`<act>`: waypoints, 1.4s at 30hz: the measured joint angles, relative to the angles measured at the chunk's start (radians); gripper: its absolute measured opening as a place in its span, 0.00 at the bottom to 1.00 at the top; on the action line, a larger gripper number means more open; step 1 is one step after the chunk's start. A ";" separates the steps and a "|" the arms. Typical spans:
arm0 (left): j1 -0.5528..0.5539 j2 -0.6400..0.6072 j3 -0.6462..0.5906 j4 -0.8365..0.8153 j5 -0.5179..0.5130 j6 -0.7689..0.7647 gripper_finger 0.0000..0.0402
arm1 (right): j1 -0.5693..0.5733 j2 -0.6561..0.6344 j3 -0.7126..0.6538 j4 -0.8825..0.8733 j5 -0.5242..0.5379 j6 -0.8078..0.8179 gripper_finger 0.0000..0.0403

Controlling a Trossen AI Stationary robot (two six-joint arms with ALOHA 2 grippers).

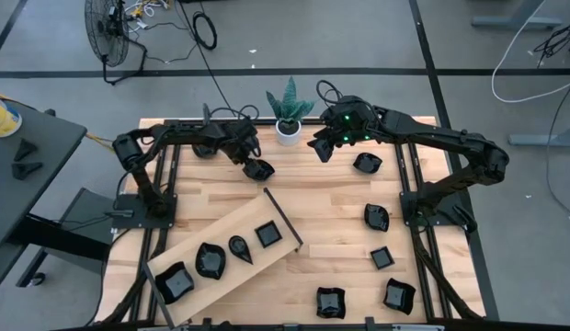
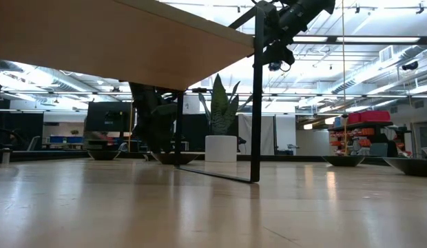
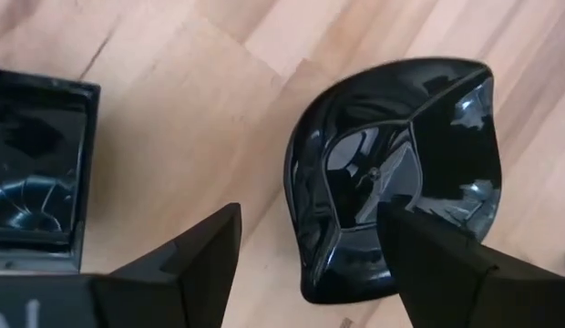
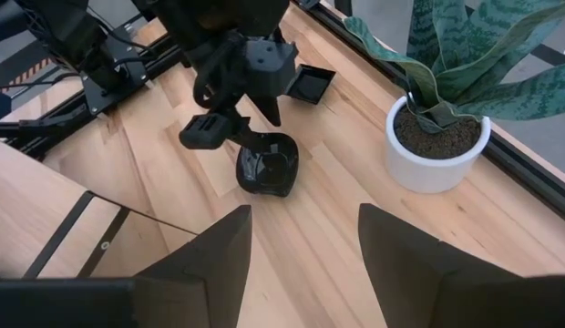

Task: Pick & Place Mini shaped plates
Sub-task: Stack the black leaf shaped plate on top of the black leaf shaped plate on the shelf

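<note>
Wooden board [image 1: 232, 241]: stands diagonally on black legs above table [image 1: 331, 211], bearing four black mini plates [image 1: 211, 259].
Potted plant [image 1: 288, 115]: beyond the board, at the table's far edge.
Left gripper [image 1: 253, 164]: between board and plant, fingers spread, straddling a rounded plate [image 3: 392, 173] without gripping.
Right gripper [image 1: 324, 145]: beside the plant, released, empty.
Loose plates [image 1: 376, 217]: scattered right of the board.

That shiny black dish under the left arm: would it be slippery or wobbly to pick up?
Probably slippery: the black dish is glossy, mirroring the lights. It looks rigid, so it should hold shape. Its curved, uneven rim might rock if the left tool, open around it, nudges one side.
</note>
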 joint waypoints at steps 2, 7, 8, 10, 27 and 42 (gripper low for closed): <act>0.000 0.000 0.000 0.005 -0.006 0.000 0.62 | 0.000 0.000 0.000 0.000 0.000 0.000 0.51; 0.001 0.000 0.000 -0.001 -0.009 0.000 0.53 | 0.000 0.000 0.000 0.000 0.000 -0.001 0.51; 0.001 0.000 0.000 -0.001 -0.008 0.000 0.51 | 0.000 0.000 0.000 0.000 0.000 -0.001 0.51; 0.001 0.000 0.000 -0.002 -0.008 -0.005 0.48 | 0.000 0.000 0.000 0.000 0.000 -0.001 0.51; 0.000 0.000 0.000 -0.003 -0.044 -0.047 0.45 | 0.000 0.000 0.000 0.000 0.000 -0.015 0.51; 0.001 0.052 0.006 0.012 -0.017 -0.104 0.45 | 0.000 0.000 0.000 0.000 -0.003 -0.024 0.51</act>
